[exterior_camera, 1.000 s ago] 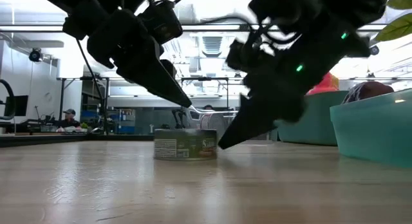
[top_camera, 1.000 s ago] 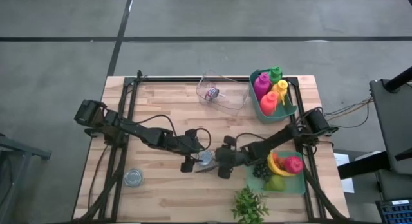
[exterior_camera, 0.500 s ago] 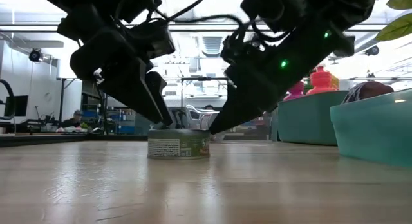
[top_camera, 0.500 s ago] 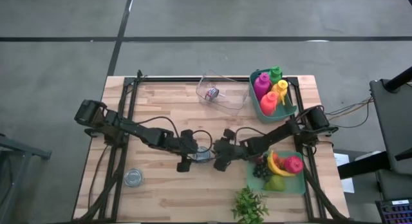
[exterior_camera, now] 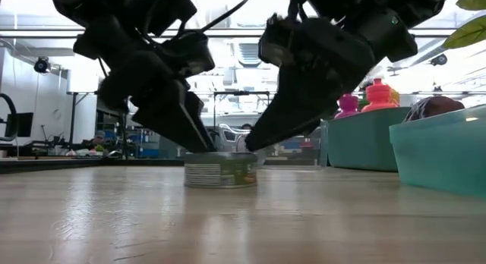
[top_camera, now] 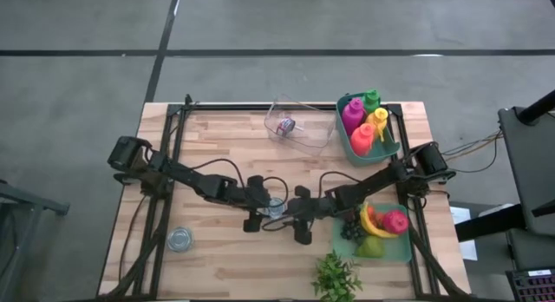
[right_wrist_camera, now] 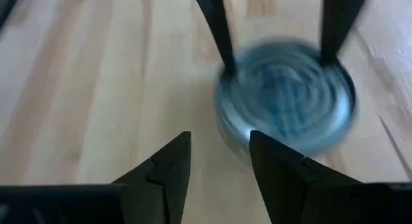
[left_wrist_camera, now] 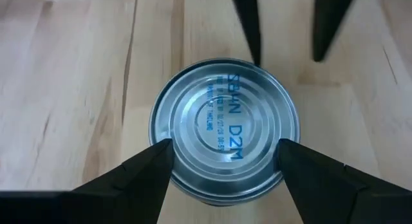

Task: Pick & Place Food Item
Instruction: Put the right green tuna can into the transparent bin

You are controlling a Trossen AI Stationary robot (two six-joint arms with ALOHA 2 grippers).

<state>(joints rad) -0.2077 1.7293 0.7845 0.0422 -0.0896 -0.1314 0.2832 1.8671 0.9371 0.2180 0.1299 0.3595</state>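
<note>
On table (top_camera: 217, 259), two cans (top_camera: 276, 206), two pincers (top_camera: 264, 208)

Grey concrete floor (top_camera: 260, 24) around table, dark seam lines crossing. Light wood plank tabletop (top_camera: 217, 267). Behind table: open workshop, bright ceiling lights (exterior_camera: 250, 6), shelving, person seated at far desk (exterior_camera: 97, 140).

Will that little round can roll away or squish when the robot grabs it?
Probably neither. The can stands on its flat end on the table, so it should slide, not roll. Its metal lid looks stiff, so the left gripper fingers on either side likely won't dent it. The smooth wall may be a bit slippery.
</note>
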